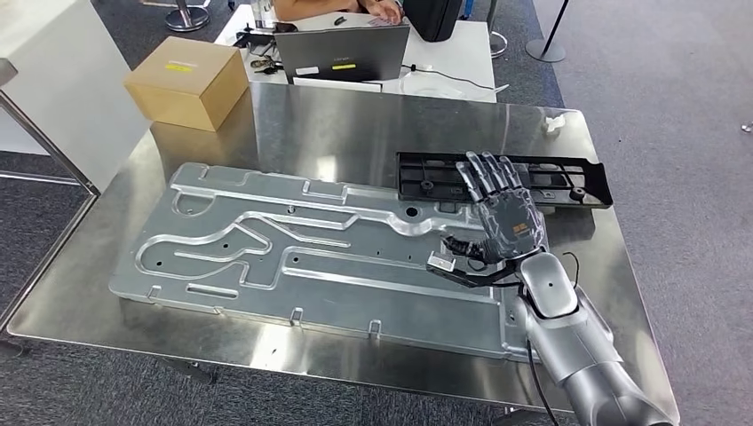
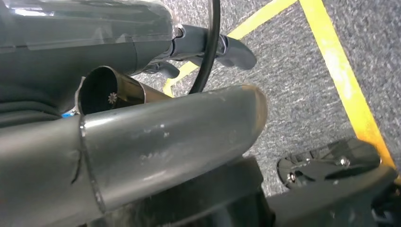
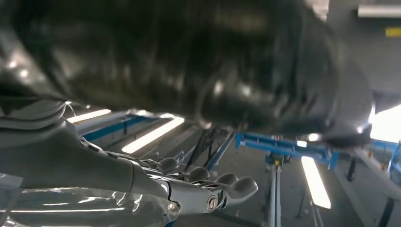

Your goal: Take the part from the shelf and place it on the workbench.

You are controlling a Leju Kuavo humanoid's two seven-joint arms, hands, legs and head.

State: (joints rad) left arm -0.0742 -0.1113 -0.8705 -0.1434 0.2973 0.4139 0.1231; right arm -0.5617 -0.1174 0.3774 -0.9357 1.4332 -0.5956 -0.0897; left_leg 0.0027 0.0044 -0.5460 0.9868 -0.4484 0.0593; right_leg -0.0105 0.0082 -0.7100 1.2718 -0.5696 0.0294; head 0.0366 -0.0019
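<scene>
1 black part (image 1: 533, 180), 1 workbench (image 1: 355, 133), 1 rt hand (image 1: 500, 213)

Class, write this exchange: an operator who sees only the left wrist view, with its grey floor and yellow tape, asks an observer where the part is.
Operator: Where is the part?
Observer: The black part lies flat on the steel workbench, beyond a large aluminium plate.
Operator: And the right hand?
Observer: The right hand is over the part's near edge, fingers spread, gripping nothing.
</scene>
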